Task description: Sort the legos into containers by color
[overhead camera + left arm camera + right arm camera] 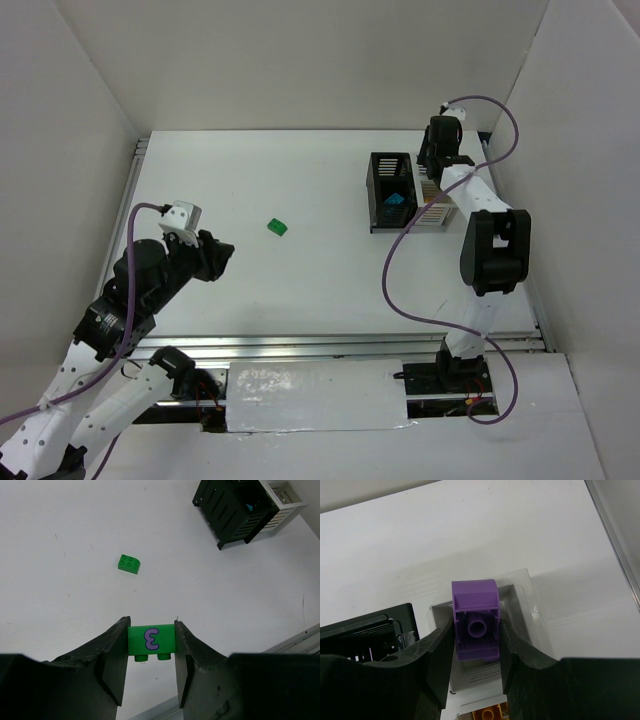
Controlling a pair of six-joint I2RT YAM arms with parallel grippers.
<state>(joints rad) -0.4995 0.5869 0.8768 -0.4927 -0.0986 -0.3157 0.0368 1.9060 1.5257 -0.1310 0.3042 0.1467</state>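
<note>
Overhead, the left claw (150, 645) sits at the middle left of the frame, above the counter (300, 290). Its wrist view shows it pinching a marked green brick (151, 640) between the two fingertips. The brick's purple squiggle faces the camera and its studs point toward the bottom of the frame. A loose green brick (129, 564) lies on the counter at the upper left of that view, well apart from the claw; from overhead it lies left of centre.

At the upper right of the overhead view stand the bins, with a black bin (392, 190) touching a white bin (437, 205) on its right. A teal brick (393, 207) lies inside the black one.

The right claw (476, 640) is pressed onto a purple brick (475, 615), hollow underside toward the camera, held above the white bin. An orange brick (487, 714) shows at the bottom edge of the right wrist view; which compartment holds it I cannot tell.
</note>
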